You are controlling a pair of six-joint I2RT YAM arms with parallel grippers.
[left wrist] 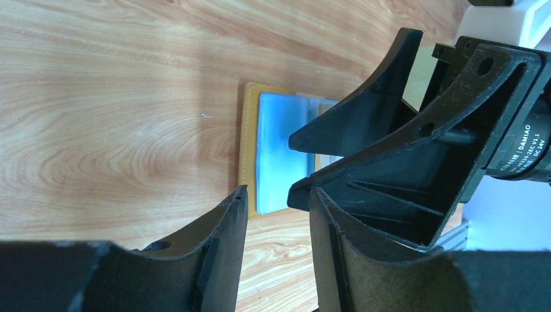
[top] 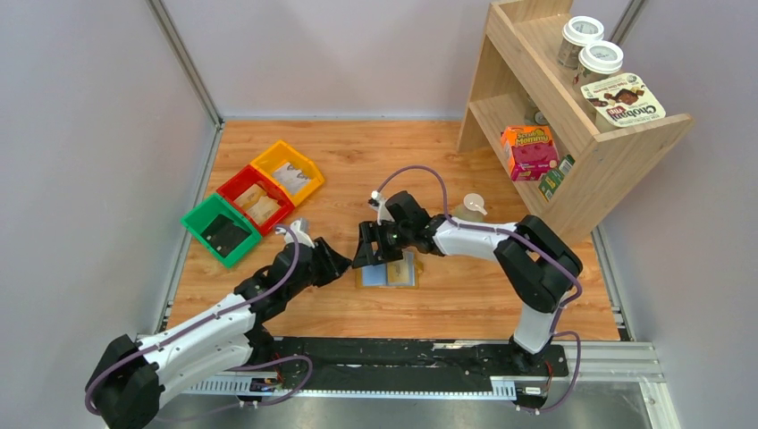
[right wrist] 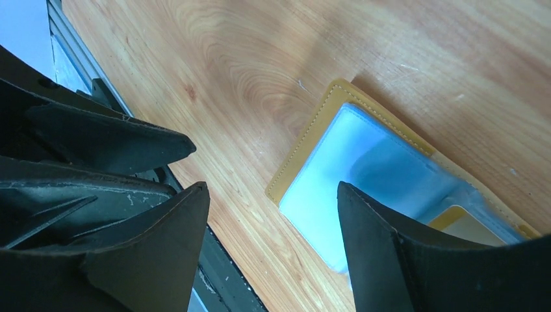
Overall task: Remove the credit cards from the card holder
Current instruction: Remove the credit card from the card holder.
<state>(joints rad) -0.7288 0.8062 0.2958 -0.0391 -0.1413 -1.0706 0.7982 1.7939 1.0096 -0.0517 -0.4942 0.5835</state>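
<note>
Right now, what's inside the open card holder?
The card holder lies open, and a pale blue-grey card fills one half. The right pincer hangs over the rest, where a tan card shows, but how many cards there are cannot be seen.

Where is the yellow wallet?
Top view: the card holder lies open mid-way across the table, beneath the right gripper, with the left gripper at its left.

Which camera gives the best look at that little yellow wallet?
The right wrist view: the card holder lies open and close, its stitched edge and a pale blue credit card plain. The left wrist view shows one end, the rest behind the right gripper. The top view shows it small, partly under that gripper.
</note>
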